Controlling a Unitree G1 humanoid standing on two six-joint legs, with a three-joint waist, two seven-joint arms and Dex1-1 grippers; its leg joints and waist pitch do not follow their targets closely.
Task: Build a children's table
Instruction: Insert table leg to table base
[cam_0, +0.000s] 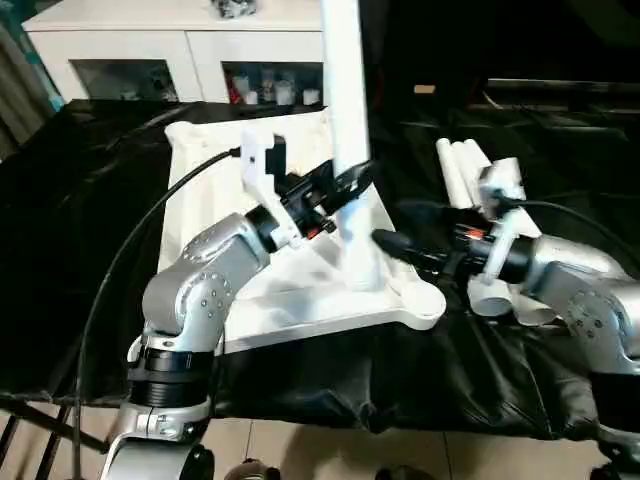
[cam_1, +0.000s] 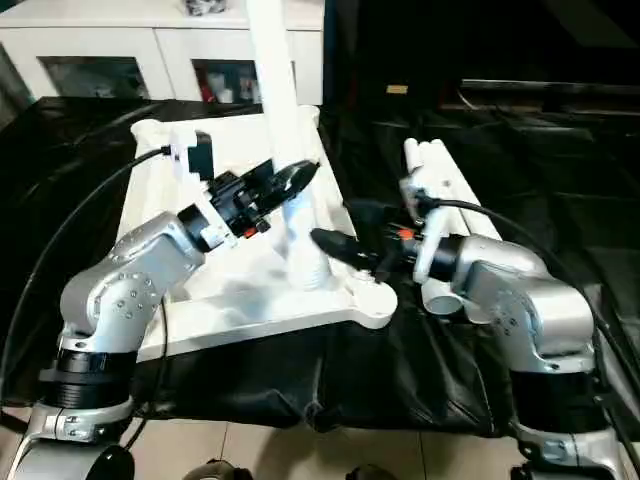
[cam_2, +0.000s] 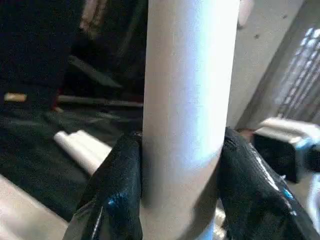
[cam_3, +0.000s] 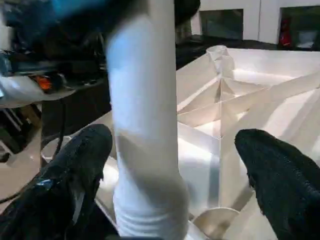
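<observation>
Smooth white plastic leg (cam_0: 345, 110), ribbed matt plastic tabletop (cam_0: 300, 290), glossy black cloth (cam_0: 90, 270), silvery metal forearms (cam_0: 205, 275).

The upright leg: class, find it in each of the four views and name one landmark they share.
Left eye: upright leg, centre, top edge down to the tabletop.
Right eye: left of centre.
Left wrist: centre, between the left claw fingers.
Right wrist: left of centre, between open fingers.
Shared landmark: the left claw's black fingers on the leg.

The left gripper (cam_2: 180, 195) reaches in from the left, its black fingers (cam_2: 117, 190) pressed on both sides of an upright leg (cam_0: 345, 120). The right gripper (cam_3: 170, 185) points left from the right, fingers spread wide, touching nothing.
</observation>
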